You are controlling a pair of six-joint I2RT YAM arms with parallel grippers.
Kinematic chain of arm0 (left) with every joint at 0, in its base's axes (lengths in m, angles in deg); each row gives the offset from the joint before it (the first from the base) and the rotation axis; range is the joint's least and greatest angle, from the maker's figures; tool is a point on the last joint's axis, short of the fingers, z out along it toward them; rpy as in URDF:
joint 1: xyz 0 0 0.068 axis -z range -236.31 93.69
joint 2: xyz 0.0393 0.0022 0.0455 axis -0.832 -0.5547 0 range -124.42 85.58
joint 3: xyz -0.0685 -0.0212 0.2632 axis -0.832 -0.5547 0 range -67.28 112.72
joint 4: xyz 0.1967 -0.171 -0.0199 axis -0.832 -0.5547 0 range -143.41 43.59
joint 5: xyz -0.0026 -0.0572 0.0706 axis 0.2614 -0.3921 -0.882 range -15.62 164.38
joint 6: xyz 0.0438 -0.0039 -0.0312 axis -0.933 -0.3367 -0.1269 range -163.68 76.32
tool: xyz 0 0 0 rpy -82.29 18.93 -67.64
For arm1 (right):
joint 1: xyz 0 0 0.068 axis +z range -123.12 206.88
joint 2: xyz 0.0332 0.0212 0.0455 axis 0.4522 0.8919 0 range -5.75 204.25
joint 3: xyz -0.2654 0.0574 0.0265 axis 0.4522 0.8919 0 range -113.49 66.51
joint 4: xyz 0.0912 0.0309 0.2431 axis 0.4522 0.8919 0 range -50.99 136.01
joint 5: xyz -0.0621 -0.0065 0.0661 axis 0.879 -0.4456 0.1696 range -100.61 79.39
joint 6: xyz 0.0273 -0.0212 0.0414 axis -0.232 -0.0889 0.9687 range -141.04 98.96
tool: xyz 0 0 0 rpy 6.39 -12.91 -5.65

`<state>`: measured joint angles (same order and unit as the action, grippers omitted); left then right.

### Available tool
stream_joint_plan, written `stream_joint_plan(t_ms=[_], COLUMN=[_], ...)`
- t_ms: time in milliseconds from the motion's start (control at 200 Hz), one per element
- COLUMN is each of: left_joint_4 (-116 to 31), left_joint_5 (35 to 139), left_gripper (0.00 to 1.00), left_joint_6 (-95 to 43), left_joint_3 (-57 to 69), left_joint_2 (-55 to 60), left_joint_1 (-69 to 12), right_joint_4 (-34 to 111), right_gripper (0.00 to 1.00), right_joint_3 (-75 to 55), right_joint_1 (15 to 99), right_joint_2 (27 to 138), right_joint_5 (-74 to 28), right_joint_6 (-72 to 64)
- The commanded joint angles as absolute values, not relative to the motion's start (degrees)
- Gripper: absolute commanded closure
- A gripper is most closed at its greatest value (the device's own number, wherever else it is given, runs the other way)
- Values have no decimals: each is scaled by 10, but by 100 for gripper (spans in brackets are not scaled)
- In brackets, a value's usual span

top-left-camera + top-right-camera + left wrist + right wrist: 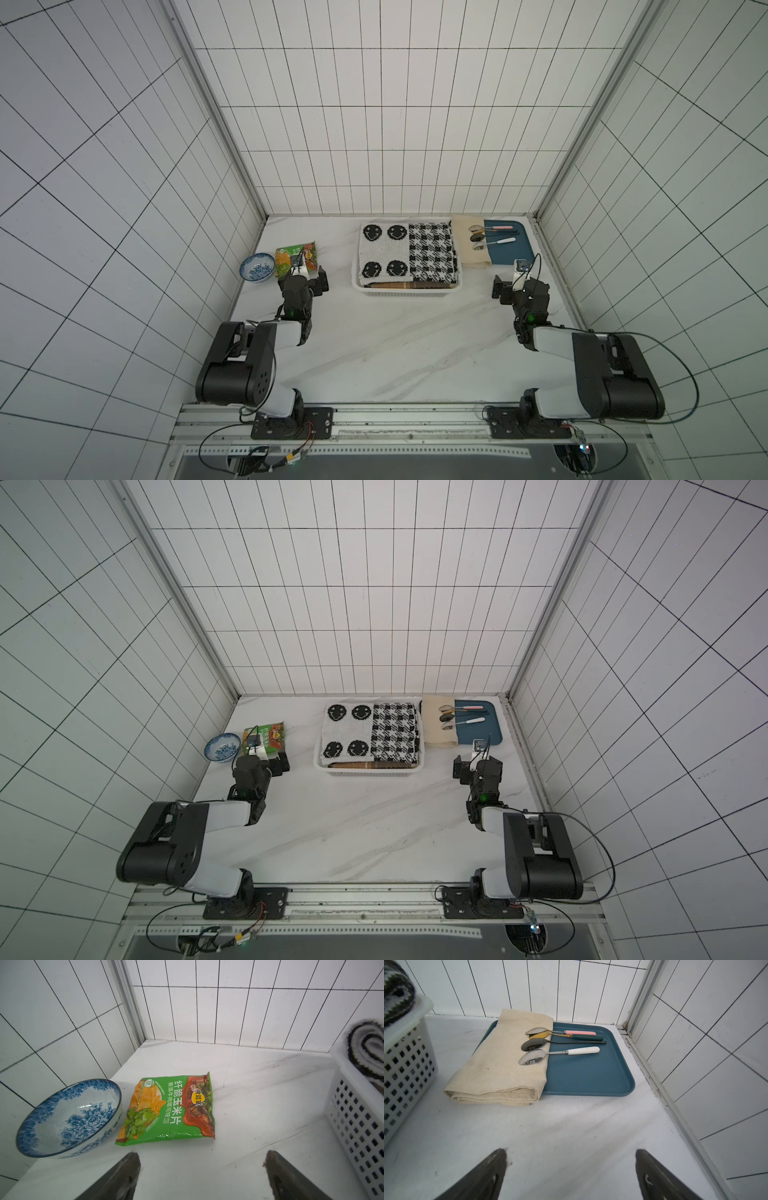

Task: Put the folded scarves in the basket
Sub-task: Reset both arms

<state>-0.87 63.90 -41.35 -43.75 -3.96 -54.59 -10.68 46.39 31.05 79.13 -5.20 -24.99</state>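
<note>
Inside one basket (401,293): one folded scarf (409,254); four spoons (571,1042) nearby; left claw (201,1153), right claw (572,1150) released, empty.

Bowl (68,1118) beside chip bag (170,1107); spoons (560,1043) across cloth (500,1068) and tray (591,1076).

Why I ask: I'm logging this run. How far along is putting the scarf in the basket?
Done: the folded scarf lies inside the white basket. In hand: nothing; the left pincer and right pincer stand open and empty on either side of it. Left: seemingly nothing.
</note>
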Motion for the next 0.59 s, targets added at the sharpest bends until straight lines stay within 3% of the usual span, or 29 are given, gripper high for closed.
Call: stream_joint_plan(t_ms=[0,50,175,590], left_joint_4=[55,15,-9,-24], left_joint_5=[668,667,643,644], left_gripper=[2,2,2,2], left_joint_6=[-405,-401,-387,-385], left_joint_3=[-441,-430,-420,-415], left_joint_2=[-54,-42,-42,-38], left_joint_1=[-558,-559,-561,-562], right_joint_4=[-182,-104,-76,-59], right_gripper=[1,1,1,1], right_joint_3=[467,444,424,409], right_joint_1=[303,291,274,251], right_joint_2=[825,812,818,828], right_joint_5=[-35,-51,-72,-106], right_joint_6=[-231,-222,-209,-194])
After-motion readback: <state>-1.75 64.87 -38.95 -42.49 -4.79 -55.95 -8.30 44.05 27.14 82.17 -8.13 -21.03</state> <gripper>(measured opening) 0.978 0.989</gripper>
